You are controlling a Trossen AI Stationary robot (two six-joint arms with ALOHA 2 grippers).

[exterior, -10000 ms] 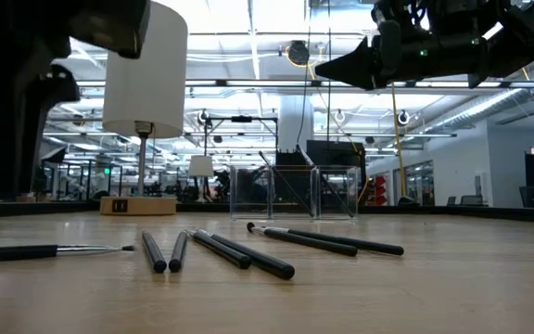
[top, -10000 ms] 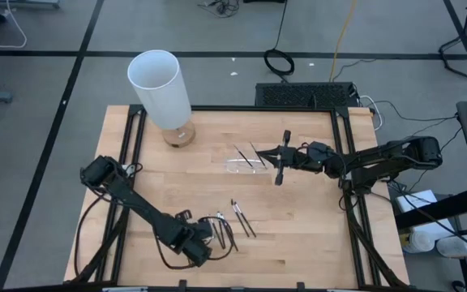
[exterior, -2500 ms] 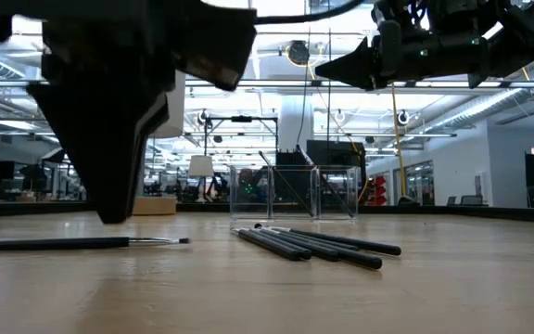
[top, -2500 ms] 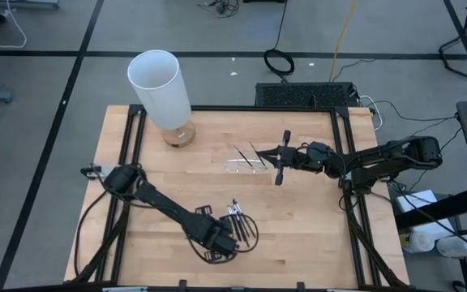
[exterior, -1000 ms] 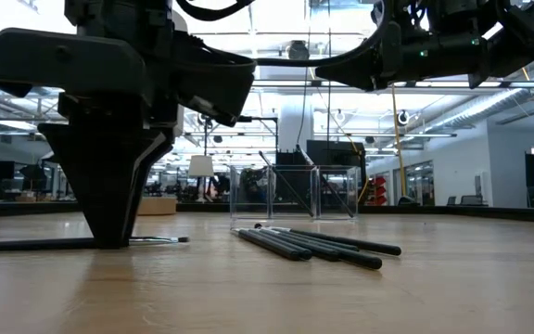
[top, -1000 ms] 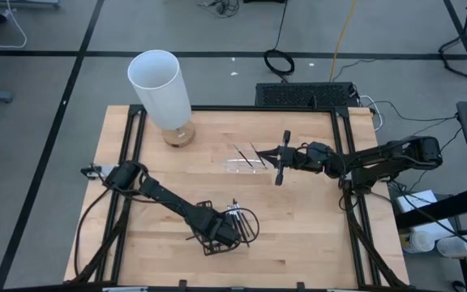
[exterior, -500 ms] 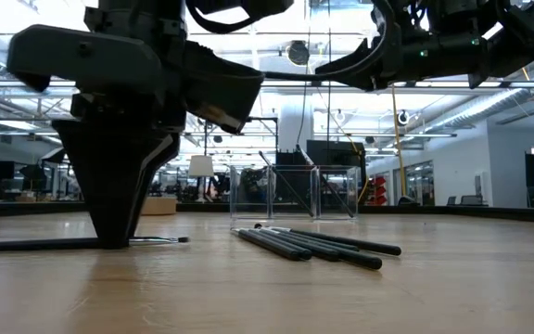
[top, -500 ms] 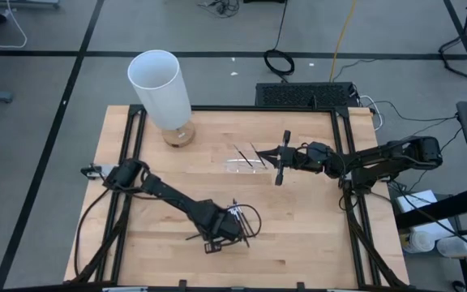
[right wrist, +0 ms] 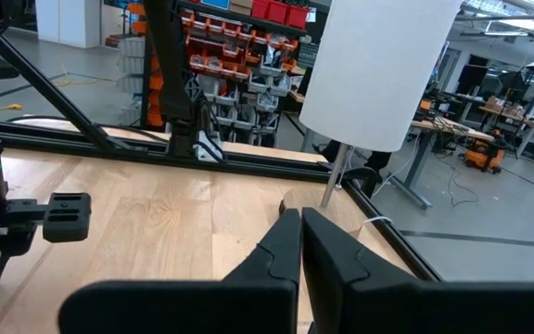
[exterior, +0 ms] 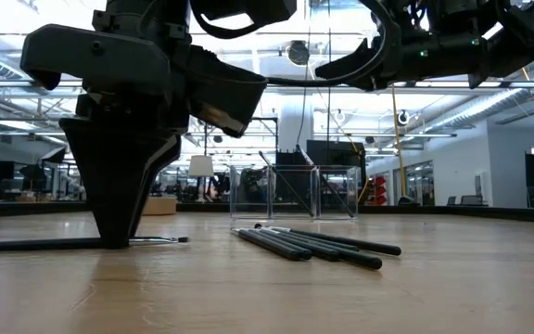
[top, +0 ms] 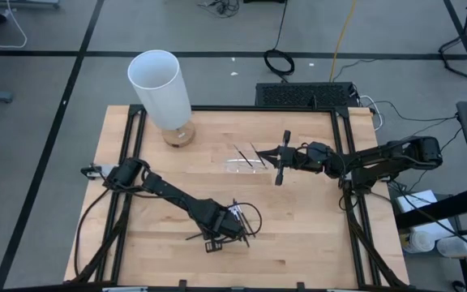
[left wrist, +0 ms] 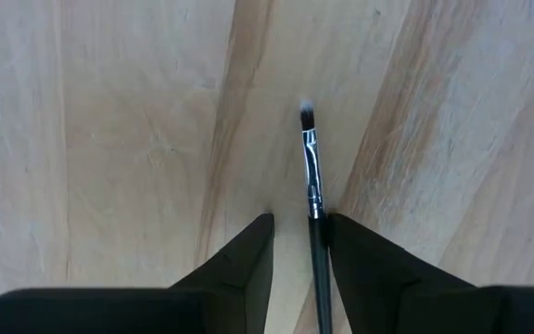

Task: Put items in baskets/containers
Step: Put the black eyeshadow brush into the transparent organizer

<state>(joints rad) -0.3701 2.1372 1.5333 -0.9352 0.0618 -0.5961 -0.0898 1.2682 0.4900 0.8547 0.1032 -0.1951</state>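
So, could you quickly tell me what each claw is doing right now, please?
Left claw: open, fingers down on the table astride a thin dark-handled brush with a silvery ferrule, not clamped.
Right claw: shut, empty, beside the clear plastic tray.

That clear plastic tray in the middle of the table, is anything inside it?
Two brushes lean inside the clear tray, ends poking above its rim. Its floor is too faint to tell if more lie flat.
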